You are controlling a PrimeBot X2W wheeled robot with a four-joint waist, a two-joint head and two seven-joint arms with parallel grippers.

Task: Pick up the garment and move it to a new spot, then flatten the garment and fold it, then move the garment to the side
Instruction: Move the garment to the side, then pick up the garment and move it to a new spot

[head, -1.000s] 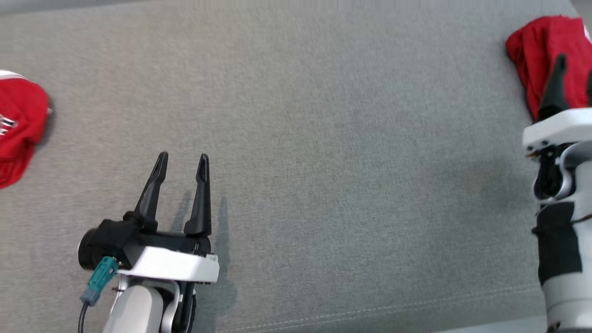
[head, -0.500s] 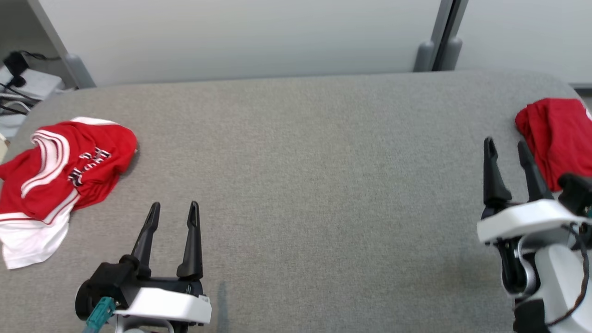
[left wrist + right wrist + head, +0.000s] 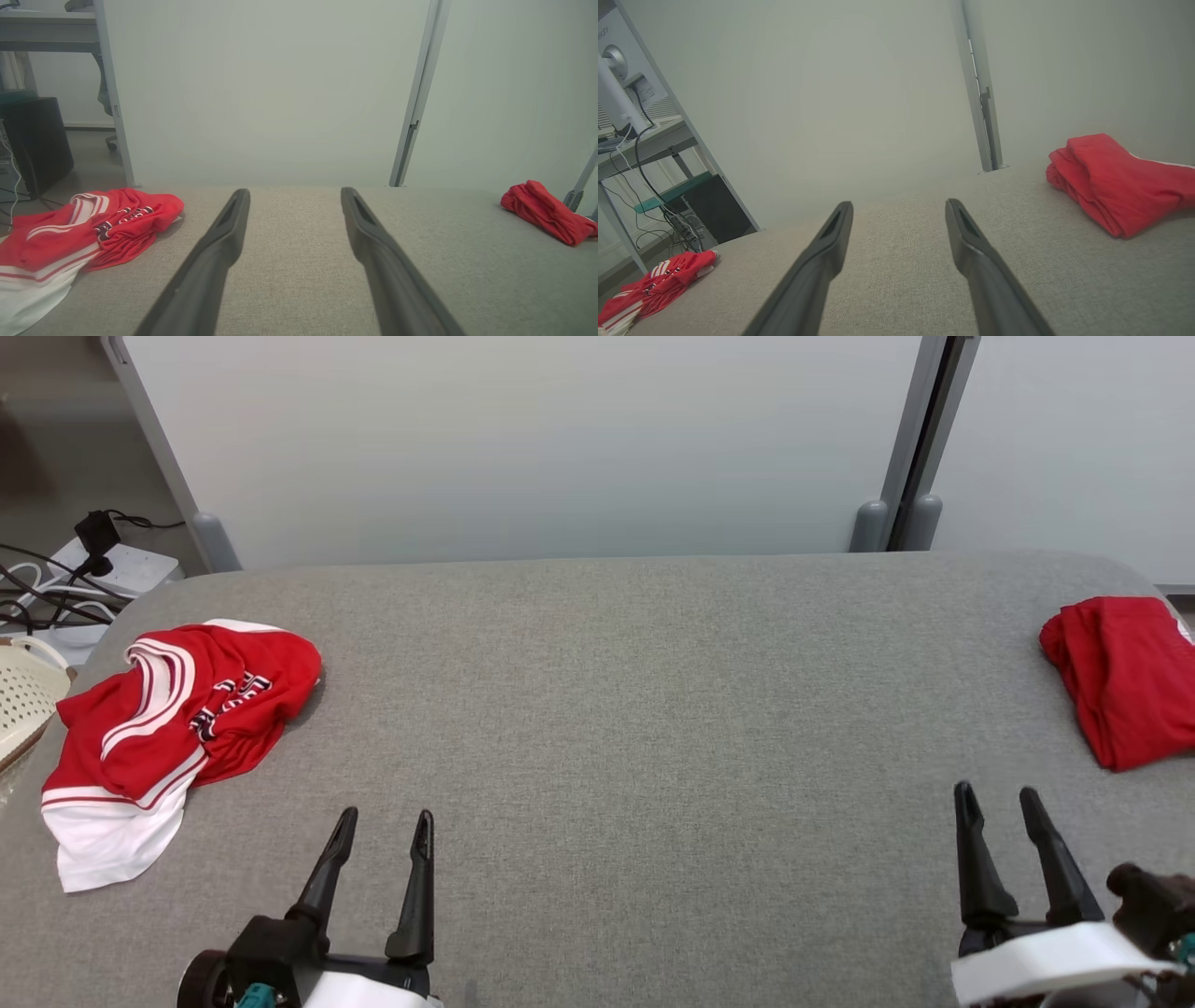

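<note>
Now that the head has tilted up, the grey surface (image 3: 653,709) shows whole: crumpled garment (image 3: 177,709) at its left end, folded garment (image 3: 1125,677) at its right edge, right gripper (image 3: 996,793) drawn back from it, left gripper (image 3: 385,817) idle, both with fingers apart, empty. Likely the crumpled one next.

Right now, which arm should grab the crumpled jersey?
Left, likely. The left gripper, open and empty, sits near the crumpled jersey; the right gripper is across the table by the folded red garment.
</note>
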